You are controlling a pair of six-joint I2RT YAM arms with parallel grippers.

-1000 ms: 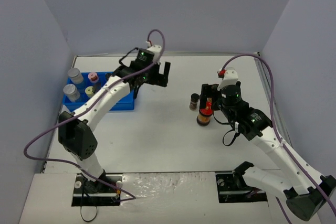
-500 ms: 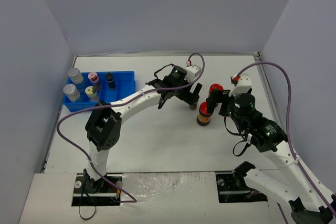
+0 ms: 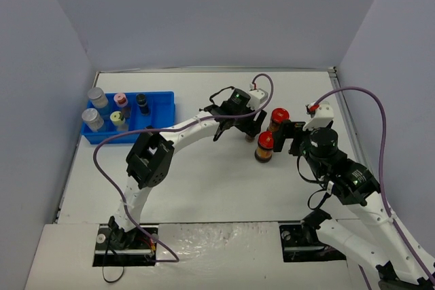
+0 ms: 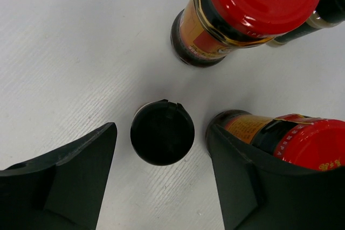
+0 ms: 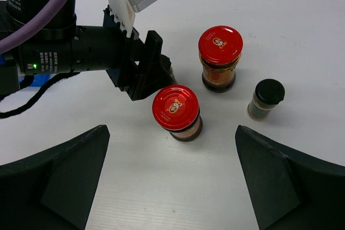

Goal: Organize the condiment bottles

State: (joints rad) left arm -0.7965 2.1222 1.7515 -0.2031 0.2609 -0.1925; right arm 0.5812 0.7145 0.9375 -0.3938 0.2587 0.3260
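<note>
Bottles partly sorted: five are seen upright in the blue tray (image 3: 160, 119) at the far left: two silver-lidded jars (image 3: 96, 97), a pink-capped jar (image 3: 120, 99), a yellow-green-capped jar (image 3: 117, 118) and a black-capped jar (image 3: 141, 100). Four are left out on the white table (image 3: 204, 181), well apart from the tray, so roughly half the job is judged done. These are two red-lidded jars (image 3: 278, 116) close together, a small black-capped jar (image 4: 161, 132) and a second small black-capped jar (image 5: 264, 98).

The left gripper (image 4: 160, 136) is spread around the first small jar, with a gap on each side and nothing grasped. The right gripper (image 5: 171, 130) is wide apart above the cluster and holds nothing.

The straddled jar is mostly hidden under the left gripper in the top view and is shown plainly only by the left wrist. The second small jar is seen whole only by the right wrist. The tray is shown plainly only from the top.
</note>
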